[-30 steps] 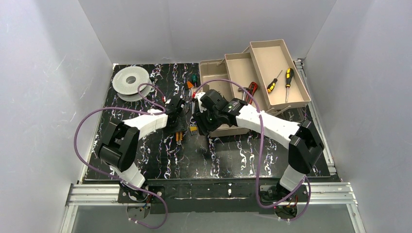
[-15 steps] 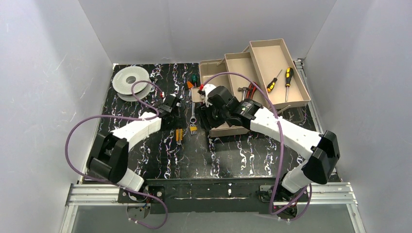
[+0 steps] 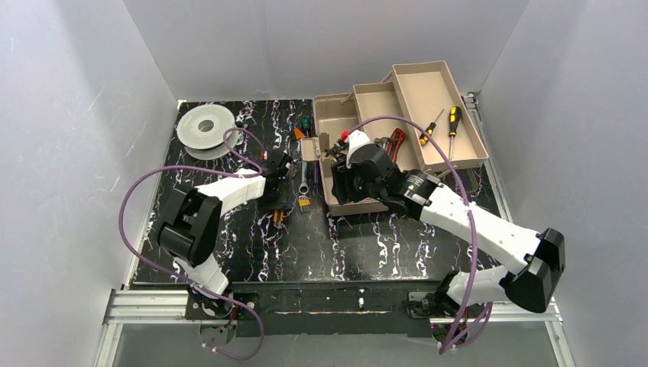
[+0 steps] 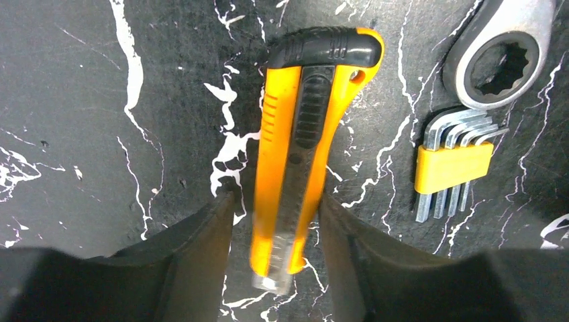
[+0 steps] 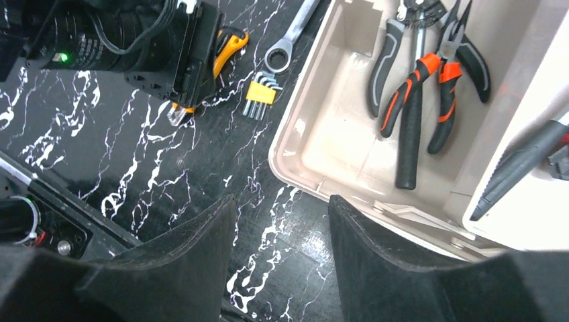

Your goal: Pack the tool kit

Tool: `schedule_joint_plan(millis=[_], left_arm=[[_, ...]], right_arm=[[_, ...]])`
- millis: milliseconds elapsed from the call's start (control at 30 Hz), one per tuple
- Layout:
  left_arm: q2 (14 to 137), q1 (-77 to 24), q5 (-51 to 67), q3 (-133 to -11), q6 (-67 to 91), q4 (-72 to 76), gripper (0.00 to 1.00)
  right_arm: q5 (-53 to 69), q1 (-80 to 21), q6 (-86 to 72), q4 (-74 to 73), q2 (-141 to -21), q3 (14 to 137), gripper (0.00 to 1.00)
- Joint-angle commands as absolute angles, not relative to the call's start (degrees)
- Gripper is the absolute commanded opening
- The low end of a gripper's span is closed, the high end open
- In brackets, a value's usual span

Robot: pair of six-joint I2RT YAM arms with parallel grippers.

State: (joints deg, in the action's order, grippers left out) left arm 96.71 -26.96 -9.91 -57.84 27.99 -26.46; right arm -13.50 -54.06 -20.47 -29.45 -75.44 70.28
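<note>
The tan toolbox (image 3: 359, 205) stands open at the back right with its tiered trays (image 3: 439, 115) fanned out. Two screwdrivers (image 3: 454, 122) lie in the top tray, and pliers (image 5: 416, 100) lie in the base. An orange utility knife (image 4: 295, 134) lies on the mat. My left gripper (image 4: 276, 201) is low over the knife and open, one finger on each side, with a gap showing on the left. A silver wrench (image 4: 500, 54) and yellow-clipped hex keys (image 4: 453, 168) lie just to its right. My right gripper (image 5: 282, 208) is open and empty above the mat by the toolbox's near-left corner (image 5: 295, 174).
A round grey-white spool (image 3: 205, 126) sits at the back left of the black marbled mat. Small green- and orange-handled tools (image 3: 302, 128) lie beside the toolbox's far-left corner. White walls close in on three sides. Purple cables loop over both arms.
My left gripper has come back down over the utility knife and its jaws have narrowed. The right arm has swung right and back to the toolbox's near-left corner.
</note>
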Motion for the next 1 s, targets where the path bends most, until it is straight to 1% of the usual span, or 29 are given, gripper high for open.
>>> schedule_joint_plan(millis=[0,100,167,267,300,500,667,800,967], left_arm=[[98.4,-26.7,-9.8,-57.5,28.2,-29.5,0.38],[96.3,-26.7,-10.2,-55.9,28.8,-27.6,0.20],[93.4,-26.7,-9.8,-53.7,29.1,-25.2,0.14],[88.0,-26.7,-9.6,-51.0,28.8,-22.1,0.02],[86.2,-26.7,-10.3,-50.4,29.0,-21.7,0.00],[75.9,-26.7,-12.6,-48.3,29.9,-20.3,0.00],[68.6,-26.8,-7.2,-50.4,30.5,-19.3,0.00],[67.2,-26.8,-1.0,-55.0,32.6,-17.7,0.00],[70.6,-26.8,6.1,-61.3,35.5,-12.6,0.00]], right_arm=[[-17.6,-53.7,-22.0,-24.7,-71.9,68.1,0.60],[-17.8,-53.3,-22.3,-24.2,-71.2,67.2,0.60],[-18.0,-53.1,-22.4,-24.0,-70.8,66.8,0.60],[-18.1,-52.9,-22.3,-22.7,-69.9,65.7,0.60],[-18.1,-52.9,-22.3,-22.2,-69.5,65.3,0.60],[-19.8,-52.3,-21.5,-19.1,-66.7,62.1,0.60],[-23.3,-52.1,-21.8,-16.8,-62.5,57.7,0.60],[-25.3,-52.0,-21.4,-14.7,-58.5,54.2,0.60],[-27.3,-52.0,-20.2,-14.5,-53.3,52.2,0.59]])
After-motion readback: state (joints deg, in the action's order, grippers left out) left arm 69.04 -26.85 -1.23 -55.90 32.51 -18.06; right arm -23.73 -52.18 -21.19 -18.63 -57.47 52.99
